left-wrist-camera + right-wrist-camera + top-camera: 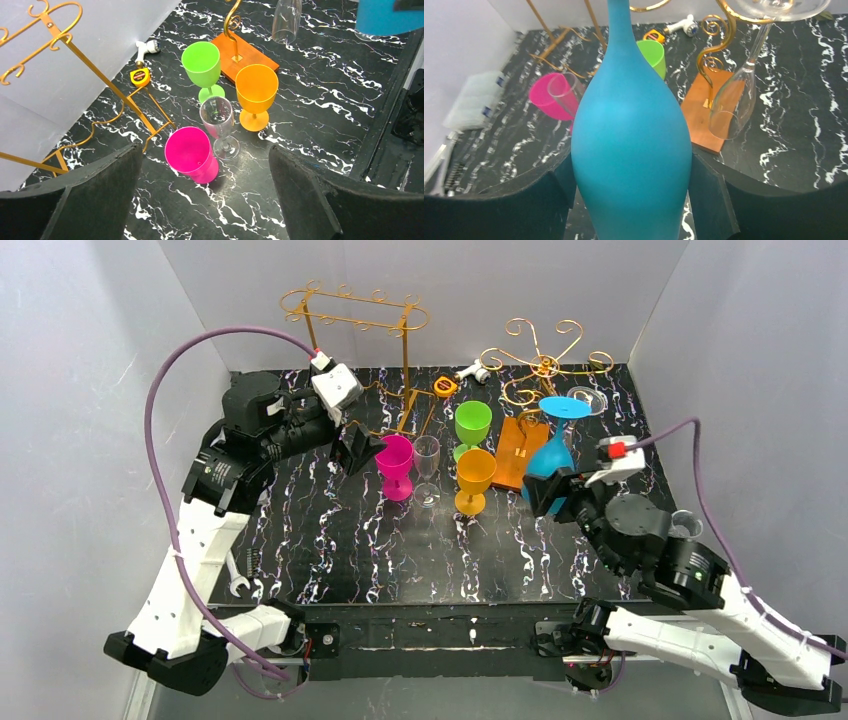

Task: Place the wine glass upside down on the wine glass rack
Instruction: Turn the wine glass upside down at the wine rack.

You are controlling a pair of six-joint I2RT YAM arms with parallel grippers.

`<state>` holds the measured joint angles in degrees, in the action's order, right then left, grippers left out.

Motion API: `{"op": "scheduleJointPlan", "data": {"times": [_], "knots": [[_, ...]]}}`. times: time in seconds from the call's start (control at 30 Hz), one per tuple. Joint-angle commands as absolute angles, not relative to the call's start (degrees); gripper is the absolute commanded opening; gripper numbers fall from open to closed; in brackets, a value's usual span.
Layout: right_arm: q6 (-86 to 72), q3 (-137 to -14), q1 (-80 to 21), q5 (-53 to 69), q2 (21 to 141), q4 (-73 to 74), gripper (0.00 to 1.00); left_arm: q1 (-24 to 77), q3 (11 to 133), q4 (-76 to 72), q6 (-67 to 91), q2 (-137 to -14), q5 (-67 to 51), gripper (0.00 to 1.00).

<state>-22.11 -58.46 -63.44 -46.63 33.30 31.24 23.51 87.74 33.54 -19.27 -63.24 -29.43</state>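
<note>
Two gold racks are standing at the back, a tall rack and a scrolled rack, the latter with one hanging clear glass and the blue wine glass inverted at it. The right gripper is flanking the blue bowl, contact unclear. The left gripper is gaping empty over four upright glasses: pink glass, green glass, orange glass, standing clear glass.

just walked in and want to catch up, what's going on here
The right arm has its jaws either side of the bowl of an upside-down blue wine glass, whose foot is up at the gold rack, where a clear glass hangs. Whether the blue one is hooked on, or gripped, I cannot tell. The left arm has its jaws wide open and empty near the pink glass. The green glass and orange glass stand upright nearby.
</note>
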Motion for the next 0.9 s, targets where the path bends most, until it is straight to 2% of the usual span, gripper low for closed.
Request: {"op": "scheduleJointPlan", "data": {"times": [0.0, 0.33, 0.4, 0.53, 0.6, 0.87], "knots": [[-22.2, -58.65, -63.46, -49.56, 39.16, 32.06, 0.51, 23.75, 88.01, 33.67, -16.5, -63.08, -30.7, 0.96], [-19.8, -59.32, -60.57, -49.99, 47.31, 25.56, 0.5, 23.8, 87.69, 33.9, -16.06, -63.42, -30.47, 0.94], [-19.69, -60.11, -56.06, -45.48, 50.76, 25.25, 0.48, 23.79, 87.35, 33.8, -16.33, -63.47, -30.48, 0.94], [-19.8, -59.96, -39.21, -25.41, 52.73, 21.65, 0.45, 23.83, 86.69, 33.55, -16.71, -63.25, -30.16, 0.94], [-19.26, -59.66, -34.35, -20.12, 52.96, 20.65, 0.45, 23.85, 86.46, 33.5, -17.19, -63.07, -30.1, 0.94], [-18.19, -56.7, -32.66, -16.0, 53.0, 17.27, 0.45, 23.83, 85.16, 33.07, -17.85, -62.39, -29.95, 0.94]]}}
